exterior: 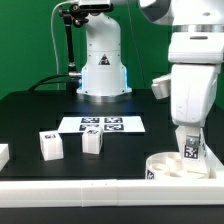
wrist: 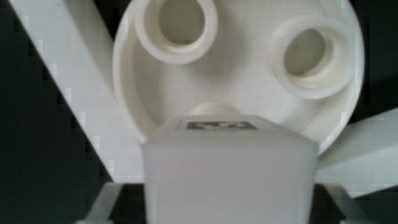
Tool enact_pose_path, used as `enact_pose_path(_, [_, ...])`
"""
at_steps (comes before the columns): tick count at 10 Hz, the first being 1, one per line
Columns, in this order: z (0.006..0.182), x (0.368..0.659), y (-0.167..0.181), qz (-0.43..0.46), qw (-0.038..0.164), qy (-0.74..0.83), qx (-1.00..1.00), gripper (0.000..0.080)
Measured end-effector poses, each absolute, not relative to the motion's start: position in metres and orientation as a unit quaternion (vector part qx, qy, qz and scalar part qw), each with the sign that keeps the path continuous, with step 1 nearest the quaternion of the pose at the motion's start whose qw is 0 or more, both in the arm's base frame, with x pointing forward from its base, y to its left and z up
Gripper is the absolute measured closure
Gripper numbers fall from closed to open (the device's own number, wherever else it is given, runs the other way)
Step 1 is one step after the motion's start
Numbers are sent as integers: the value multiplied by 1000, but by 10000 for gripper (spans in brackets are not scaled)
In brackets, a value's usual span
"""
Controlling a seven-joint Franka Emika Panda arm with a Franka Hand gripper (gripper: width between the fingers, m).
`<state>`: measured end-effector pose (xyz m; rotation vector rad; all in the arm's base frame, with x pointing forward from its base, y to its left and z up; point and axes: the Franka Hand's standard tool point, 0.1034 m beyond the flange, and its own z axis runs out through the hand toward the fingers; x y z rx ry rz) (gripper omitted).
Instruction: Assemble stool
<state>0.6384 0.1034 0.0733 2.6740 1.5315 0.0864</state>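
My gripper [exterior: 188, 152] is shut on a white blocky stool leg [exterior: 190, 147] at the exterior view's lower right, holding it upright just over the round white seat [exterior: 165, 166]. The wrist view shows the leg [wrist: 222, 165] filling the space between my fingers [wrist: 121, 200], its tagged end pointing at the seat [wrist: 222, 85], which has two round sockets open beyond the leg. I cannot tell whether the leg's end touches the seat. Two more legs [exterior: 50, 145] [exterior: 92, 141] stand loose on the black table left of centre.
The marker board [exterior: 102, 125] lies flat mid-table, in front of the arm's white base [exterior: 102, 65]. A long white border rail [exterior: 90, 196] runs along the front edge, close to the seat. A small white piece [exterior: 3, 155] sits at the far left edge.
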Motion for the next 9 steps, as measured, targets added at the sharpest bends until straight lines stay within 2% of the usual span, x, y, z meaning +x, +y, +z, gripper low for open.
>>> enact_pose_path(6, [73, 638, 105, 33, 21, 331, 943, 458])
enact_pose_path(7, [72, 637, 105, 32, 17, 294, 955, 458])
enact_pose_path(9, [71, 633, 108, 22, -4, 198, 980, 458])
